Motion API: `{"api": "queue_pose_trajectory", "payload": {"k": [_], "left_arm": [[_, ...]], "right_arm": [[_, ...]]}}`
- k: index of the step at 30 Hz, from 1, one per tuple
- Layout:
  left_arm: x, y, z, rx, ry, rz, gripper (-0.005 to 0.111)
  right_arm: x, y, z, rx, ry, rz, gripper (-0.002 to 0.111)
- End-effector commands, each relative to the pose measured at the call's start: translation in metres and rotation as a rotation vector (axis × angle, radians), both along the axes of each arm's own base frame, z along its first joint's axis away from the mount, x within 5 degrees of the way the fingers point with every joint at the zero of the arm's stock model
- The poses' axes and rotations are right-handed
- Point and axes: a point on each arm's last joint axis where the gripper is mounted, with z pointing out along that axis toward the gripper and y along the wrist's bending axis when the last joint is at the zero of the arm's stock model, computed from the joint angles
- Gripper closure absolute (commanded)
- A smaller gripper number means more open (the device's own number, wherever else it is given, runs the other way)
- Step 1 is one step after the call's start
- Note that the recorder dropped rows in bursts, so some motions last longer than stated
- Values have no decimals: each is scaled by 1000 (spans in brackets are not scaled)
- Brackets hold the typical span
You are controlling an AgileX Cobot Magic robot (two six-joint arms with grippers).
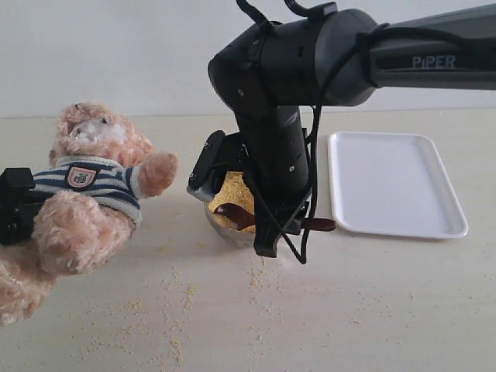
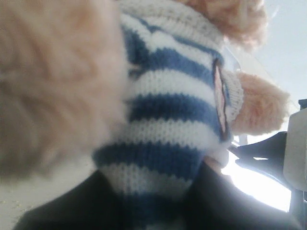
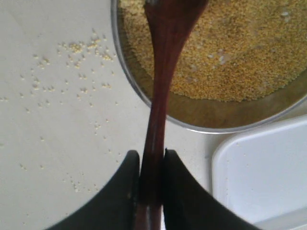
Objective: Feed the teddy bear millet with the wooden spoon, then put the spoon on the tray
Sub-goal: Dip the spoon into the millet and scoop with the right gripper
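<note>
Exterior view: shows the left gripper black behind the teddy bear, at the striped shirt, with one plush paw stretched toward the metal bowl. Shows the right gripper low beside that bowl, closed on the handle of the wooden spoon; ahead of the fingers the round spoon end over the millet, behind them the handle tip near the tray. Shows also loose grains on the table. Left wrist view: shows dark fingers on both sides of the striped body of the teddy bear, pressed into the knit, so clamped on it. Right wrist view: shows the two fingers together on the wooden spoon, touching the handle on each side; beyond the fingertips the spoon end over the millet inside the metal bowl. Cannot tell whether it touches the grains. Shows a corner of the tray to one side of the fingers, loose grains to the other.
</note>
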Motion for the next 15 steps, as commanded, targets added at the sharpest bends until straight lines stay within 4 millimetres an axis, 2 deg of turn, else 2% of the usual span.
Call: {"api": "queue_pose_trajectory", "payload": {"k": [1,11,15], "left_arm": [[0,-1,3,-19,-12,-1,102],[0,-1,3,-19,-12,-1,102],[0,-1,3,-19,-12,-1,102]], "right_arm": [[4,-4,8,-11,-67,-70,108],[2,-3,8,2,-53,-81,108],[10,-13,6,51,2,-152,108]]}}
